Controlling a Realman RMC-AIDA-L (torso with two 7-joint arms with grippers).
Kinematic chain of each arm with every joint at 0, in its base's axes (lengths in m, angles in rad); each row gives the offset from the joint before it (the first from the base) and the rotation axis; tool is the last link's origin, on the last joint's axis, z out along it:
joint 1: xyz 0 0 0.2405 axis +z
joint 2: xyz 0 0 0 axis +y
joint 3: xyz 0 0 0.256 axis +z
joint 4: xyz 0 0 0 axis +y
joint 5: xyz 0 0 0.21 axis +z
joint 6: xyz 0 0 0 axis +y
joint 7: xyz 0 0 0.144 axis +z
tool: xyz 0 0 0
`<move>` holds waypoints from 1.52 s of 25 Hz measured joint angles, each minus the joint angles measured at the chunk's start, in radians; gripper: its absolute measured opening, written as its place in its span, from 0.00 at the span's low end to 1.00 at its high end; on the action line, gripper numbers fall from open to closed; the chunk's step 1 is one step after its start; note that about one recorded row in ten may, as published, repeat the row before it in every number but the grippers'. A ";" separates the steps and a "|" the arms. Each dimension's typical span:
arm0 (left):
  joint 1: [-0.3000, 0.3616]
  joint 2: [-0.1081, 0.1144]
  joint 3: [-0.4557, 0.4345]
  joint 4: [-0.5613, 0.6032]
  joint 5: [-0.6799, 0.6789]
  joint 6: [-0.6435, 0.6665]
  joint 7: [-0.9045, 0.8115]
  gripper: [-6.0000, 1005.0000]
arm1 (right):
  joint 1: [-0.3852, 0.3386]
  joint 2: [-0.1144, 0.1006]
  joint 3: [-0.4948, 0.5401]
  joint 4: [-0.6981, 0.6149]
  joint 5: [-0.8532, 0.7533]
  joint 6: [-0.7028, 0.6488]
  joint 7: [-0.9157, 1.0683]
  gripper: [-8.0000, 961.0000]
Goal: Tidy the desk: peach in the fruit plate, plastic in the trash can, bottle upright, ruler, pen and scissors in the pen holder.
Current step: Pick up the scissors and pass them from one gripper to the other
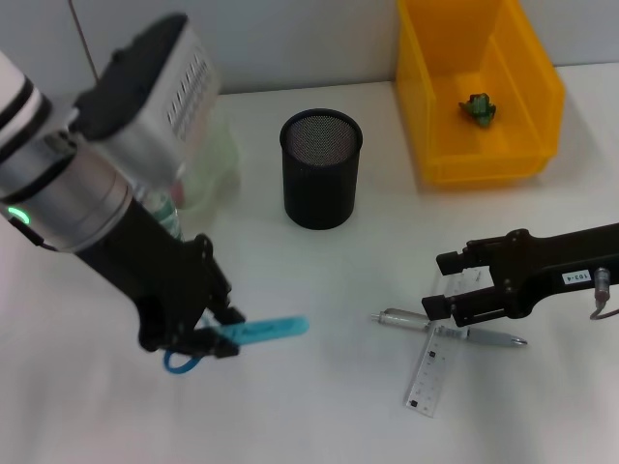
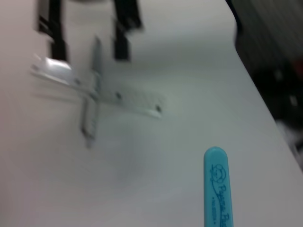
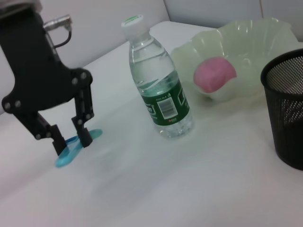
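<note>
Two grippers: left (image 1: 215, 338) grasps scissors (image 1: 261, 331); right (image 1: 437, 285) spread over ruler (image 1: 430, 372). Only right wrist shows peach (image 3: 214, 74).

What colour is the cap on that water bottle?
The bottle has a white cap with a green top, best seen in the right wrist view.

— Nearest the lens? 
— Light blue rounded blade cover of the small scissors (image 2: 216, 189), printed with dark lettering, poking up over the plain white tabletop (image 2: 180, 61). 
— Farther off? 
— Short clear flat ruler with black markings (image 2: 123, 98), crossed by a slim silver-grey pen (image 2: 93, 94); pen on top or ruler on top, hard to tell through the blur. 
— Beyond those? 
— Right claw (image 2: 87, 45): two dark fingers (image 2: 120, 45) hanging apart, one on each side of the pen's far end. 
— Touching? 
— Cannot tell.
</note>
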 joint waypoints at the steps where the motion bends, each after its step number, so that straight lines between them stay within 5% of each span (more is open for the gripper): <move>1: -0.001 0.000 -0.020 -0.004 -0.012 -0.002 -0.014 0.25 | 0.000 0.000 0.000 0.000 0.003 -0.002 -0.014 0.82; 4: -0.001 0.000 -0.020 -0.004 -0.012 -0.002 -0.014 0.25 | 0.000 0.000 0.000 0.000 0.004 -0.003 -0.028 0.82; 7: -0.025 0.002 -0.163 -0.068 -0.077 -0.001 -0.148 0.25 | 0.000 0.001 0.000 0.000 0.008 -0.008 -0.047 0.82; 15: -0.023 0.008 -0.307 -0.091 -0.236 0.006 -0.492 0.25 | -0.017 0.000 0.000 -0.014 0.067 -0.043 -0.128 0.82; 23: 0.006 0.005 -0.328 -0.106 -0.349 -0.017 -0.742 0.25 | -0.030 0.003 0.002 -0.009 0.109 -0.037 -0.311 0.82; 34: 0.051 0.009 -0.335 -0.141 -0.353 -0.131 -0.962 0.25 | -0.121 0.008 0.014 0.033 0.413 0.079 -0.822 0.82; 38: 0.068 0.011 -0.382 -0.144 -0.355 -0.135 -1.008 0.25 | -0.111 -0.006 0.016 0.132 0.519 0.095 -1.008 0.82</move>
